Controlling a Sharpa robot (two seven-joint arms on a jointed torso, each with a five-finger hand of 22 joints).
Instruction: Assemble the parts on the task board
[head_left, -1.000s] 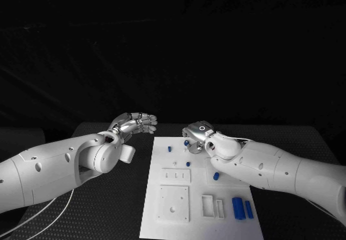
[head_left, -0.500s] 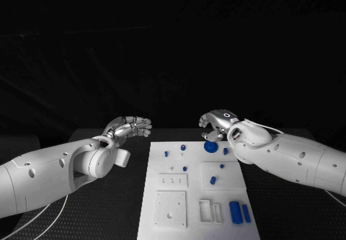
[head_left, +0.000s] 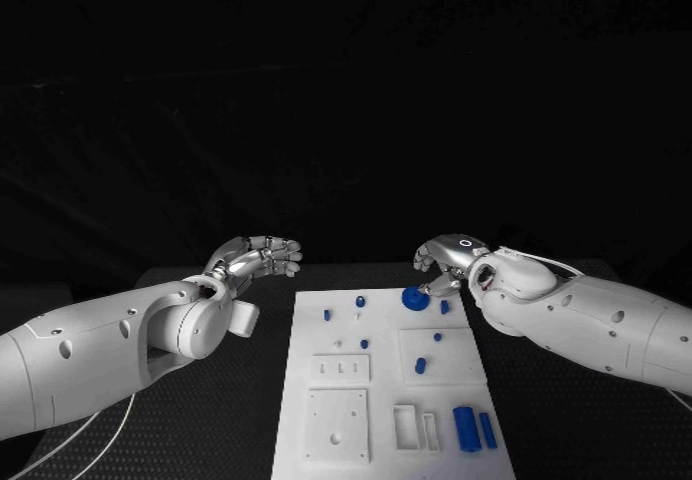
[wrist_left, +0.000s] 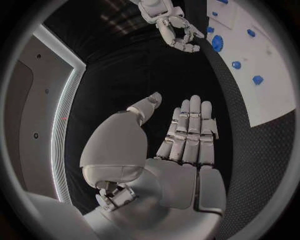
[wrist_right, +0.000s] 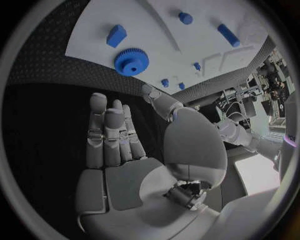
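The white task board (head_left: 320, 345) lies in the middle of the table. A blue gear (head_left: 415, 298) lies flat near its far right corner, also seen as the gear (wrist_right: 131, 61). My right hand (head_left: 444, 262) is down at table level at the gear's edge with its fingers (wrist_right: 106, 135) partly closed and nothing in them. My left hand (head_left: 260, 257) hangs over the table left of the board's far end, its fingers (wrist_left: 187, 132) straight and empty. Small blue pegs (head_left: 359, 301) stand on the board's far half. Two blue cylinders (head_left: 464, 428) lie at its near right.
A white plate with slots (head_left: 343, 368) and a square plate with a hole (head_left: 335, 425) sit on the board's near left. Beside the cylinders are two narrow rectangular pockets (head_left: 418, 425). Black table (head_left: 231, 420) surrounds the board.
My right hand has moved right and away from over the board's far end, and the blue gear that it covered now lies in plain sight. My left hand has hardly moved.
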